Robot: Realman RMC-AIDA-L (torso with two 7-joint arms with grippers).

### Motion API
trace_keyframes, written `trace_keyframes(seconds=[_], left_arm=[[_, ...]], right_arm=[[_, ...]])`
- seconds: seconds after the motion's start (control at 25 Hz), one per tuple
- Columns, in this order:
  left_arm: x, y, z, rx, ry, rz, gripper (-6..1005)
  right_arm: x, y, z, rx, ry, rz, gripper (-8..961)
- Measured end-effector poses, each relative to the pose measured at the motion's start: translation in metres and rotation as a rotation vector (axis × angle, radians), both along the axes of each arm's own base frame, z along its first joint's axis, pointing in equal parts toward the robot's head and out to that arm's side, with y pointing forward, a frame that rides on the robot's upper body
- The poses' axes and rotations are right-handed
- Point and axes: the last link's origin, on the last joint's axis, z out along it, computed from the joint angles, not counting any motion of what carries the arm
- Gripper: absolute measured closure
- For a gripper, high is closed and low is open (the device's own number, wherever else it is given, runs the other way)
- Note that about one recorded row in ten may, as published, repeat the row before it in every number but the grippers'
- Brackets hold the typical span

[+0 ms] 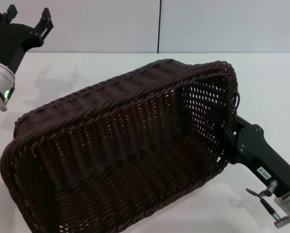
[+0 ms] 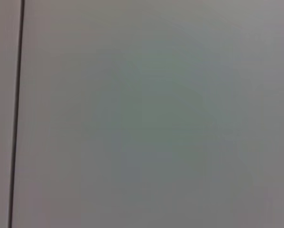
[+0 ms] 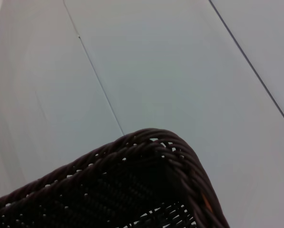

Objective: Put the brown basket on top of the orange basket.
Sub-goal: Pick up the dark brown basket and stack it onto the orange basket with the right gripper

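Head view shows the brown basket (image 1: 120,155) lifted off the white table (image 1: 271,87) and tipped steeply, its open mouth turned toward the camera and its far right corner highest. The right gripper (image 1: 221,127) is clamped on the basket's right end wall, one finger showing inside through the weave, so the whole load hangs from that one side; that probably explains the tilt. Faint orange glints through the gaps in the dark weave, which suggests the orange basket (image 1: 116,127) sits just behind or beneath, though its outline is hidden. The right wrist view shows only a braided corner of the brown basket against the pale wall, with a speck of orange at the rim. The left gripper (image 1: 24,20) is parked high at the far left with its fingers spread apart, well clear of both baskets, so the carry has room.
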Motion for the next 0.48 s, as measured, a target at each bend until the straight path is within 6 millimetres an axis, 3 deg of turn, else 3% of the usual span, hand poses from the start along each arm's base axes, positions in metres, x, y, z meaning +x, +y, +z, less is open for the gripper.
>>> trace_keyframes(seconds=[0.48], left_arm=[[0.0031,0.0042,-0.0019,-0.006,0.022,0.004,157]], right_arm=[[0.0047,-0.0083,-0.0049,-0.029,0.01,-0.036,810]])
